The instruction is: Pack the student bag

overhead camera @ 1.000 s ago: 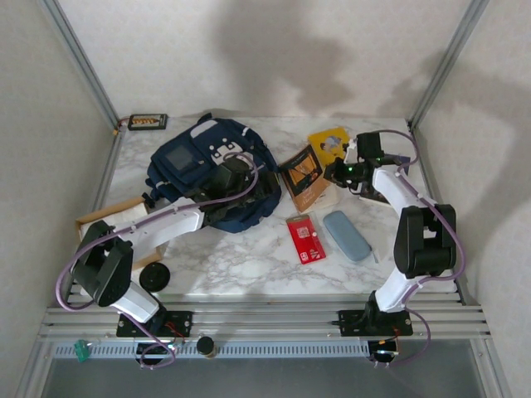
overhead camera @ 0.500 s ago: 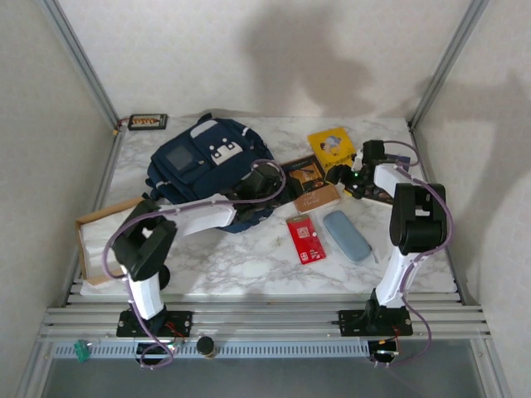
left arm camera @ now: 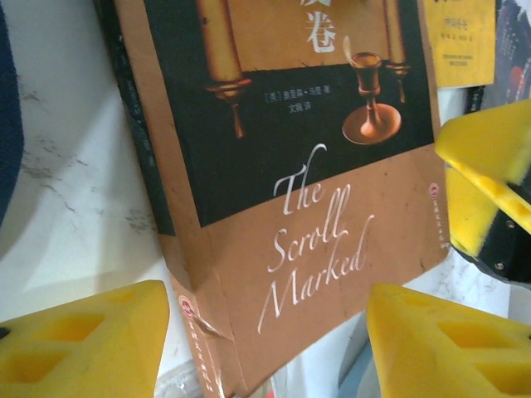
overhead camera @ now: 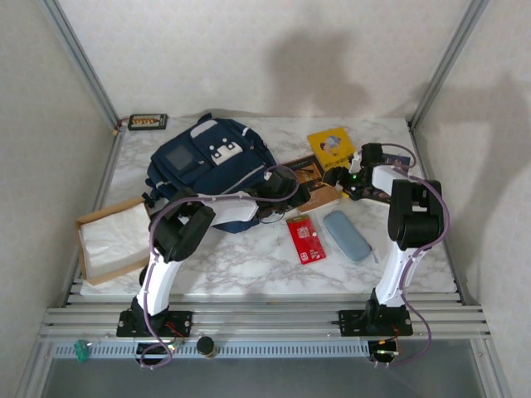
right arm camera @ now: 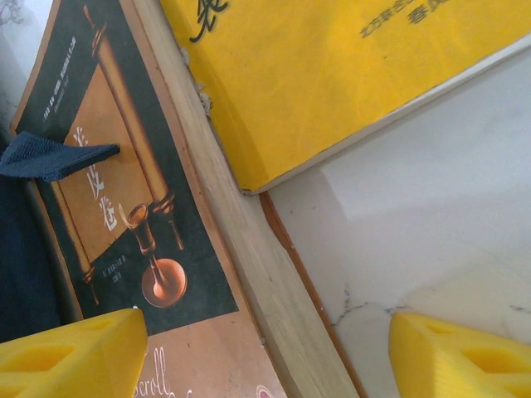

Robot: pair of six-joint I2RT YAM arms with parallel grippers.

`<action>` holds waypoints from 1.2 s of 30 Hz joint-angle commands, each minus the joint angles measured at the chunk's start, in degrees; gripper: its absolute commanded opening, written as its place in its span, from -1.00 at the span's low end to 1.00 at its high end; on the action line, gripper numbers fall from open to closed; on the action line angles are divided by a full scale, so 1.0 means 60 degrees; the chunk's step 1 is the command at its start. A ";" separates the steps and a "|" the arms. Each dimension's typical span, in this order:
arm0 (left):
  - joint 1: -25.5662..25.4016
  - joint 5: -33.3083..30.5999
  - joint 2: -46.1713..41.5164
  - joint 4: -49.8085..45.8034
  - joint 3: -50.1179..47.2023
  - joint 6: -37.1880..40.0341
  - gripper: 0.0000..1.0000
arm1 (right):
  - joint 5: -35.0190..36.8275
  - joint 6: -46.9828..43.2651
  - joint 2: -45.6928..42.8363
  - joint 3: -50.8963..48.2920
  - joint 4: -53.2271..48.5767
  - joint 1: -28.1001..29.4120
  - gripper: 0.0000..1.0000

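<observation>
Student bag (overhead camera: pixel 207 162) seemingly holding nothing; yellow book (overhead camera: pixel 330 143), case (overhead camera: pixel 347 235) lying outside. Left gripper (left arm camera: pixel 265 332), right gripper (right arm camera: pixel 265 348) hovering over brown book (left arm camera: pixel 307 224), jaws standing apart.

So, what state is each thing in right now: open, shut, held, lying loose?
student bag, lying front up, not held.
brown book, closed, flat, not gripped.
yellow book, closed, flat.
grey-blue case, shut, flat.
cardboard box, open on top.
left gripper, open over the brown book.
right gripper, open.
</observation>
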 commanded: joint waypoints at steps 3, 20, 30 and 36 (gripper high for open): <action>0.0161 -0.0593 0.0324 -0.0476 0.0161 -0.0088 0.25 | -0.1205 -0.0108 -0.0207 -0.0341 -0.0069 0.0629 0.46; 0.0280 -0.0804 0.0414 -0.0703 0.0096 -0.0014 0.17 | -0.1146 -0.0480 -0.1503 -0.0056 -0.0909 0.0642 -0.41; 0.0389 -0.0465 -0.0195 -0.0564 0.0142 0.0039 0.23 | -0.1616 -0.0129 -0.1984 0.0411 -0.0717 0.0659 -1.00; 0.0850 -0.0043 -0.1754 -0.0106 -0.0701 0.0006 0.47 | -0.1700 0.0664 -0.2980 0.0993 -0.0465 0.0652 -1.00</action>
